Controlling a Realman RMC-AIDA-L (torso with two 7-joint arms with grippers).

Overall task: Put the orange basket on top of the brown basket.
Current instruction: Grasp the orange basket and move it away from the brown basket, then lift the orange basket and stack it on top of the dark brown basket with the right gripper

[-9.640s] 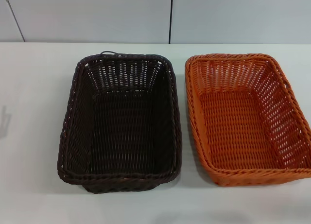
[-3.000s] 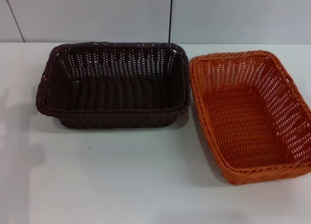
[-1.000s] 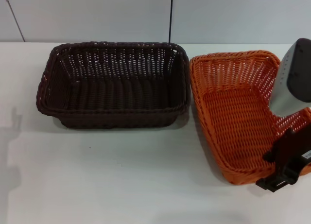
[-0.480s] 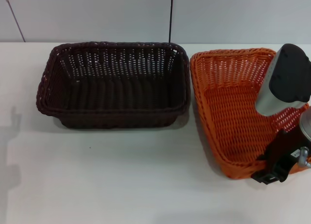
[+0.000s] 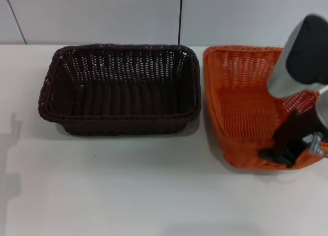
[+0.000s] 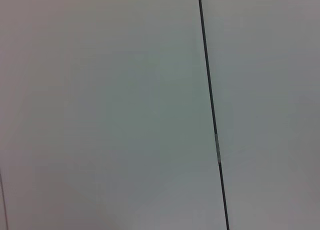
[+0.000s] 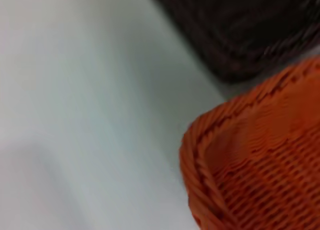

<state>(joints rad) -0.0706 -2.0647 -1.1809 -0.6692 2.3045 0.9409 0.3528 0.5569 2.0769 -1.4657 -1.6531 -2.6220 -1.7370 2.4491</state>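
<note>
The orange basket (image 5: pixel 241 108) is on the right of the white table, its near edge tilted up off the surface. My right gripper (image 5: pixel 285 154) is clamped on the basket's near right rim, with the arm reaching in from the right above it. The brown basket (image 5: pixel 120 92) stands flat to the left of the orange one, a narrow gap between them. The right wrist view shows a corner of the orange basket (image 7: pixel 270 170) and, beyond it, a corner of the brown basket (image 7: pixel 240 30). My left gripper is out of view.
The white table (image 5: pixel 128 190) stretches in front of both baskets. A pale wall with a dark vertical seam (image 5: pixel 180 16) stands behind the table. The left wrist view shows only that wall and its seam (image 6: pixel 212 120).
My right arm came in from the right and took the orange basket's near right rim. The near edge has risen and the basket has tilted and shifted back. The brown basket has turned and shifted back.
</note>
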